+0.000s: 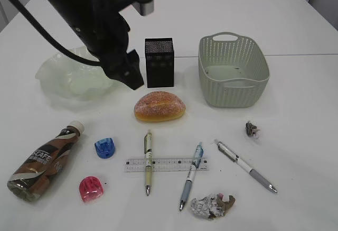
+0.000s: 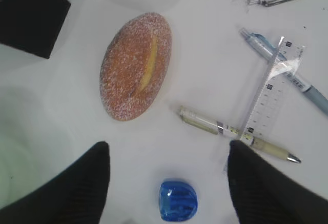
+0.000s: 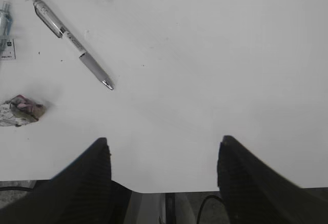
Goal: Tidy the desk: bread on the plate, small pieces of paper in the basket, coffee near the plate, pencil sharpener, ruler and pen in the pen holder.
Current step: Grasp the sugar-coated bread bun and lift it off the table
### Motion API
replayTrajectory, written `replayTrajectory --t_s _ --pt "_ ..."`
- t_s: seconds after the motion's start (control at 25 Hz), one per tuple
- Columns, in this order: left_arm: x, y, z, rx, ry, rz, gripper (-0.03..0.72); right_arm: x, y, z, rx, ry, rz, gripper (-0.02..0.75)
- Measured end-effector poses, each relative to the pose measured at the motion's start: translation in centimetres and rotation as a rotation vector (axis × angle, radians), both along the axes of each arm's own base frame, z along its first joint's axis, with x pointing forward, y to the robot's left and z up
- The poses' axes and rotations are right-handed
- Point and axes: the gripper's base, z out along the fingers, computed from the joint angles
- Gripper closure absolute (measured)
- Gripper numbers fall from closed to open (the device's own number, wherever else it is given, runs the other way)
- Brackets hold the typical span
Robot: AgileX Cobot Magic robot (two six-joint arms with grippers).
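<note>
My left gripper (image 1: 132, 76) (image 2: 167, 147) hangs open above the desk, just left of the bread (image 1: 159, 107) (image 2: 136, 65) and to the right of the plate (image 1: 58, 75). A blue pencil sharpener (image 1: 104, 147) (image 2: 178, 200) lies below its empty fingers. The pen holder (image 1: 159, 62) and basket (image 1: 232, 70) stand behind. The coffee (image 1: 45, 159) lies on its side front left. The ruler (image 1: 166, 164) (image 2: 266, 88) lies across two pens (image 1: 148, 162) (image 1: 191, 175). My right gripper (image 3: 164, 142) is open over the front edge, holding nothing.
A pink sharpener (image 1: 90, 188) sits near the coffee. A third pen (image 1: 245, 165) (image 3: 72, 42) lies front right. Crumpled paper pieces (image 1: 213, 205) (image 1: 252, 130) (image 3: 20, 109) rest near it. The desk's front edge runs under the right gripper.
</note>
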Motion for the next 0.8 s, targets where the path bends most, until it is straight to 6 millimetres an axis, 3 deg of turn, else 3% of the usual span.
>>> replayTrajectory --t_s 0.12,0.36,0.8 --pt "0.7 -1.4 -2.8 0.035 -0.011 -0.034 0.128 0.0 0.0 0.0 -0.003 0.0 0.001 0.259" --pt "2.2 -2.6 -6.6 0.072 -0.054 -0.053 0.111 0.0 -0.2 0.0 -0.019 -0.002 0.002 0.259" --pt "3.8 -3.5 -9.2 0.033 -0.14 -0.031 0.11 0.0 -0.2 0.0 -0.023 -0.002 0.004 0.259"
